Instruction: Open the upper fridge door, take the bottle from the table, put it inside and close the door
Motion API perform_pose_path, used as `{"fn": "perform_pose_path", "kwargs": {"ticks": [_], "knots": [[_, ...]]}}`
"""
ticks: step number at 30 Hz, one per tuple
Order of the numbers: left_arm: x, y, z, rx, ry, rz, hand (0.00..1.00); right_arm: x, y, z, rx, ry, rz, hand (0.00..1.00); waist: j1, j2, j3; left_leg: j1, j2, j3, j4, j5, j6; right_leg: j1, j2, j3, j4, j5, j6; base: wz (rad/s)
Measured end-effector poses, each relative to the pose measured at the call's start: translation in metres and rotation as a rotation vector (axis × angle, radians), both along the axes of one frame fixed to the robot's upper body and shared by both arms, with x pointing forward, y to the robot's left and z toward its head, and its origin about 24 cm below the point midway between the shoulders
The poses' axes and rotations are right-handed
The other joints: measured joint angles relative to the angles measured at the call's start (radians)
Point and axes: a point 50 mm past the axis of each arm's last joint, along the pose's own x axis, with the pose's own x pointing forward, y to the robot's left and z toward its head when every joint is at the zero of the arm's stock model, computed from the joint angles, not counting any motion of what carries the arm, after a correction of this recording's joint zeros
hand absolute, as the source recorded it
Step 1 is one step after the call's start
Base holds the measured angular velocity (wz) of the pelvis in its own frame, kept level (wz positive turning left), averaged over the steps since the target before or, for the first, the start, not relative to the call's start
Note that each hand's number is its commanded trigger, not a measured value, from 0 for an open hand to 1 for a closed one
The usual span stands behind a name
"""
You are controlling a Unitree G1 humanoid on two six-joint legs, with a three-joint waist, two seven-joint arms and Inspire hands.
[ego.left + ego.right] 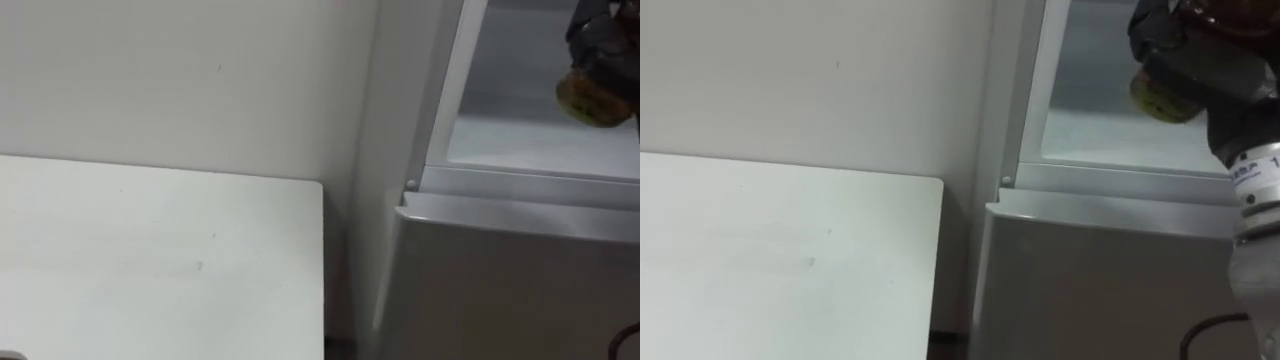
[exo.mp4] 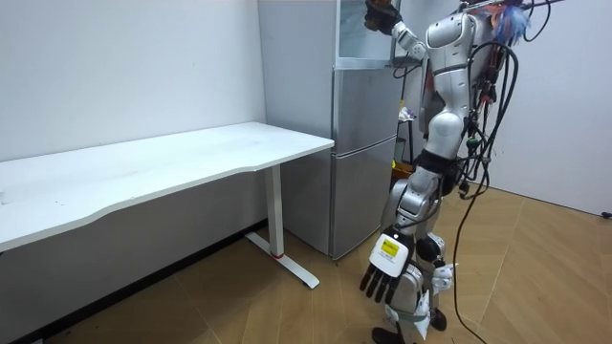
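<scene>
While standing upright on the wood floor (image 2: 535, 287) and facing the grey fridge (image 2: 296, 115), reaches up with the right arm into the open upper compartment (image 1: 452, 90). Right hand (image 1: 1190, 55) raised to about head height, dark fingers curled tightly round the bottle (image 1: 1158, 100) and wrapping its body. Of the bottle, a yellowish lower part showing beneath the fingers (brown body going on up above them, its top out of the eye views). Held inside the opening of the upper compartment, over its pale inner floor, toward the right side of both eye views. Cannot tell whether the base touches that floor or hangs just above it.

Directly below the opening, the lower door (image 1: 520, 290): grey, closed, its top edge just under the compartment's white frame.

Left hand (image 2: 384, 272) hanging low beside the leg in the room view, fingers straight and pointing down, holding nothing, well apart from both fridge and bottle.

Left of the fridge, a white table (image 1: 150, 250) set against the pale wall (image 1: 180, 80), its right edge near the fridge's side, with a narrow dark gap between the two. Seen from the room view, long and flat-topped, standing on a white leg with a foot resting on the floor.
</scene>
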Motion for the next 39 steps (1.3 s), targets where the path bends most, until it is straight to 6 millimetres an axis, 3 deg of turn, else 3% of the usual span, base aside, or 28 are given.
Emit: {"fn": "perform_pose_path", "kwargs": {"ticks": [3,7,12,19,25,33,39], "knots": [[0.001,0.003,0.001,0.010,0.006,-0.008,0.00,0.008,-0.008,-0.012,0.030,0.084,-0.012,1.00,0.004,-0.007,0.0018,-0.001,0.000,-0.003,-0.001,0.000,0.000,-0.002,0.001,0.002,0.000,0.000,0.000,0.00],[0.000,0.007,0.002,0.021,0.011,-0.010,0.00,0.017,-0.021,-0.025,0.071,0.173,-0.038,1.00,0.006,-0.017,-0.0044,-0.017,-0.004,-0.003,0.000,0.000,0.000,-0.016,0.002,0.001,0.001,0.000,0.000,0.00],[0.001,0.009,0.003,0.029,0.011,-0.015,0.00,0.027,-0.030,-0.032,0.131,0.216,-0.052,1.00,0.011,-0.018,-0.0051,-0.023,-0.005,0.001,0.000,0.000,0.000,-0.022,0.002,0.000,0.001,0.000,0.000,0.00],[0.000,0.014,0.005,0.043,0.008,-0.009,0.00,0.042,-0.043,-0.039,0.295,0.269,-0.028,1.00,0.044,-0.016,-0.0048,-0.039,-0.004,-0.001,0.000,0.000,0.000,-0.039,0.003,0.004,0.001,0.000,0.000,0.00],[-0.002,0.016,0.006,0.049,0.019,-0.007,0.00,0.057,-0.049,-0.038,0.285,0.334,-0.080,1.00,0.065,-0.018,-0.0037,-0.043,-0.004,-0.001,0.000,0.000,0.000,-0.042,0.002,0.000,0.001,0.000,0.000,0.02],[-0.001,0.017,0.006,0.051,0.031,-0.004,0.00,0.059,-0.050,-0.039,0.232,0.368,-0.108,1.00,0.103,-0.034,0.0042,-0.046,-0.001,-0.005,0.001,0.000,0.000,-0.044,0.000,-0.006,0.001,0.000,0.000,0.01],[-0.001,0.018,0.006,0.036,0.033,-0.005,0.00,0.059,-0.051,-0.038,0.180,0.376,-0.112,1.00,0.111,-0.040,0.0050,-0.061,-0.002,-0.017,0.009,0.000,0.000,-0.047,-0.001,-0.023,0.001,0.000,0.000,0.08]]}}
